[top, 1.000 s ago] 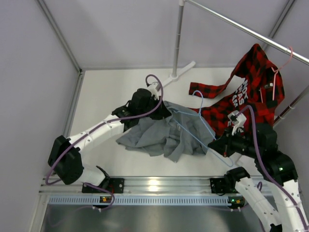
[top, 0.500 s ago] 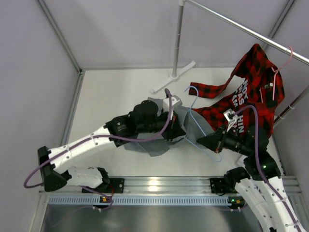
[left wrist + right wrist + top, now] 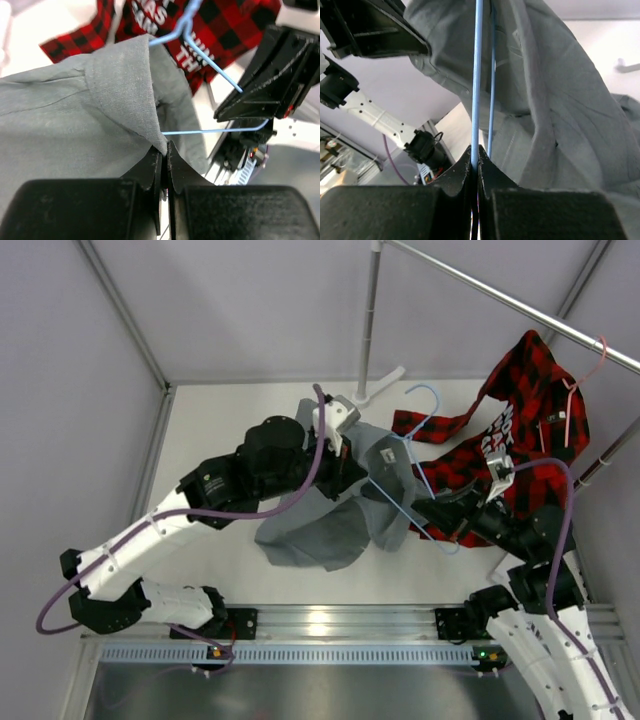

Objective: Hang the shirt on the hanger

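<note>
One plaid shirt [image 3: 525,425] lies just beside the hanger [image 3: 423,480]

hanger [image 3: 477,75] partly inside shirt [image 3: 560,100], plaid shirt [image 3: 235,25] cropped

Both arms reach toward each other: left gripper [image 3: 164,150] pinching the shirt [image 3: 75,110] at its edge, right gripper [image 3: 475,157] clamped tight on the hanger [image 3: 477,75].

Open table [image 3: 210,440] left of the shirt [image 3: 320,535]; plaid shirt [image 3: 530,410] crowds right.
</note>
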Available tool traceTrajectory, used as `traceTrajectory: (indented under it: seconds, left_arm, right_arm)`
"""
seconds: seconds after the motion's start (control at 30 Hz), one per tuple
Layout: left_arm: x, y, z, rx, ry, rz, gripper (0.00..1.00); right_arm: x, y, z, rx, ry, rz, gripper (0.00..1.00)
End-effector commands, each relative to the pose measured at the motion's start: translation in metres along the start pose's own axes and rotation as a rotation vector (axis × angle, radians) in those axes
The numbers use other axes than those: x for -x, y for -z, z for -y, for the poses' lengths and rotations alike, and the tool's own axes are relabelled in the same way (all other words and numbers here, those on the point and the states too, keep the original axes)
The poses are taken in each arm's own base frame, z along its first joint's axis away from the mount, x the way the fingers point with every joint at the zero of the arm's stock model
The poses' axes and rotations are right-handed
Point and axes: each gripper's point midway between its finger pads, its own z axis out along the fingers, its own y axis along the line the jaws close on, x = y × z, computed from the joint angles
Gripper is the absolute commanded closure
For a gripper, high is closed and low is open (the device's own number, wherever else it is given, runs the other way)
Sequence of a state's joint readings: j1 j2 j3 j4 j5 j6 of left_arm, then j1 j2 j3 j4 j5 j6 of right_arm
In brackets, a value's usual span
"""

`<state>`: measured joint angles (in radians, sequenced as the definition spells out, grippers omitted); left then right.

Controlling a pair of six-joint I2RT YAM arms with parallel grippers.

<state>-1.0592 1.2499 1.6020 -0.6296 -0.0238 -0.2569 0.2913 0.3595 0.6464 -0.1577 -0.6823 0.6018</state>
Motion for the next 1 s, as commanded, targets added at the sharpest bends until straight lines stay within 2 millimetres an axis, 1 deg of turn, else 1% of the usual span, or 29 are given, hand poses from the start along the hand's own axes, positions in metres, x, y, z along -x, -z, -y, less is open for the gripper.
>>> traceTrajectory:
  seconds: [0.0, 0.03, 0.07, 0.1, 0.13, 0.17, 0.2, 0.23, 0.27, 0.3, 0.33, 0.37, 0.4, 0.43, 0.47, 0.5, 0.53, 0.57, 0.6, 0.63, 0.67, 0.7, 0.73, 0.77, 0.8, 0.83, 0.87, 0.9, 0.97]
  left_arm:
    - [-0.025, -0.013, 0.025, -0.130, -0.022, -0.089, 1.00]
    - [-0.026, -0.015, 0.031, -0.154, -0.021, -0.095, 1.00]
    - [-0.027, -0.014, 0.043, -0.198, -0.026, -0.102, 1.00]
    - [-0.018, -0.012, 0.051, -0.217, -0.037, -0.083, 1.00]
    - [-0.017, -0.014, 0.057, -0.230, -0.046, -0.084, 1.00]
    - [-0.016, -0.013, 0.068, -0.256, -0.057, -0.084, 1.00]
    - [-0.014, -0.011, 0.074, -0.272, -0.059, -0.081, 1.00]
    - [-0.007, -0.006, 0.080, -0.287, -0.062, -0.067, 1.00]
    - [-0.007, -0.005, 0.087, -0.302, -0.067, -0.073, 1.00]
    - [-0.006, -0.004, 0.088, -0.294, -0.067, -0.071, 1.00]
    - [-0.004, -0.001, 0.089, -0.290, -0.074, -0.072, 1.00]
    - [-0.007, -0.003, 0.090, -0.287, -0.080, -0.084, 1.00]
    - [-0.008, -0.005, 0.084, -0.252, -0.089, -0.084, 1.00]
    - [-0.011, -0.006, 0.077, -0.212, -0.094, -0.100, 1.00]
    - [-0.008, -0.008, 0.069, -0.169, -0.100, -0.094, 1.00]
    - [-0.004, -0.008, 0.057, -0.100, -0.104, -0.079, 1.00]
    - [0.003, -0.010, 0.031, 0.056, -0.102, -0.044, 1.00]
    - [0.006, -0.008, 0.015, 0.146, -0.100, -0.032, 1.00]
    - [0.014, -0.004, 0.002, 0.225, -0.088, -0.003, 1.00]
    - [0.021, -0.002, -0.016, 0.335, -0.090, 0.027, 1.00]
    - [0.026, -0.001, -0.023, 0.373, -0.086, 0.042, 1.00]
    - [0.035, 0.001, -0.024, 0.380, -0.091, 0.061, 1.00]
    - [0.036, -0.006, -0.021, 0.372, -0.111, 0.052, 1.00]
    - [0.037, -0.012, -0.009, 0.303, -0.130, 0.038, 1.00]
    - [0.049, -0.012, 0.003, 0.236, -0.162, 0.053, 1.00]
    - [0.045, -0.022, 0.015, 0.169, -0.186, 0.028, 1.00]
    - [0.042, -0.026, 0.033, 0.068, -0.199, 0.010, 1.00]
    - [0.040, -0.029, 0.038, 0.041, -0.206, -0.003, 1.00]
    - [0.035, -0.036, 0.042, 0.018, -0.206, -0.029, 1.00]
  right_arm:
    - [0.028, -0.002, -0.026, 0.128, 0.061, 0.111, 1.00]
    - [0.028, -0.004, -0.028, 0.145, 0.027, 0.102, 1.00]
    - [0.033, -0.006, -0.034, 0.179, 0.040, 0.116, 1.00]
    - [0.029, -0.011, -0.032, 0.200, 0.017, 0.084, 1.00]
    - [0.028, -0.013, -0.035, 0.224, 0.000, 0.071, 1.00]
    - [0.027, -0.016, -0.037, 0.248, -0.001, 0.054, 1.00]
    - [0.026, -0.020, -0.038, 0.278, 0.004, 0.037, 1.00]
    - [0.026, -0.022, -0.038, 0.284, -0.013, 0.034, 1.00]
    - [0.027, -0.024, -0.037, 0.284, -0.017, 0.039, 1.00]
    - [0.034, -0.026, -0.035, 0.265, -0.013, 0.079, 1.00]
    - [0.038, -0.026, -0.036, 0.259, 0.000, 0.103, 1.00]
    - [0.043, -0.027, -0.036, 0.251, 0.012, 0.126, 1.00]
    - [0.050, -0.027, -0.041, 0.261, 0.050, 0.153, 1.00]
    - [0.053, -0.027, -0.045, 0.278, 0.074, 0.153, 1.00]
    - [0.051, -0.028, -0.049, 0.297, 0.086, 0.132, 1.00]
    - [0.051, -0.029, -0.050, 0.303, 0.103, 0.110, 1.00]
    - [0.049, -0.033, -0.039, 0.239, 0.104, 0.082, 1.00]
    - [0.053, -0.034, -0.031, 0.184, 0.105, 0.109, 1.00]
    - [0.067, -0.027, -0.027, 0.121, 0.119, 0.199, 1.00]
    - [0.066, -0.026, -0.020, 0.104, 0.104, 0.247, 1.00]
    - [0.070, -0.021, -0.021, 0.111, 0.103, 0.299, 1.00]
    - [0.062, -0.019, -0.018, 0.124, 0.052, 0.323, 1.00]
    - [0.063, -0.018, -0.023, 0.161, 0.051, 0.341, 1.00]
    - [0.068, -0.017, -0.033, 0.213, 0.071, 0.367, 1.00]
    - [0.062, -0.022, -0.033, 0.236, 0.056, 0.331, 1.00]
    - [0.061, -0.025, -0.035, 0.252, 0.057, 0.324, 1.00]
    - [0.064, -0.025, -0.039, 0.272, 0.063, 0.340, 1.00]
    - [0.064, -0.027, -0.037, 0.269, 0.050, 0.344, 1.00]
    - [0.067, -0.027, -0.040, 0.279, 0.046, 0.367, 1.00]
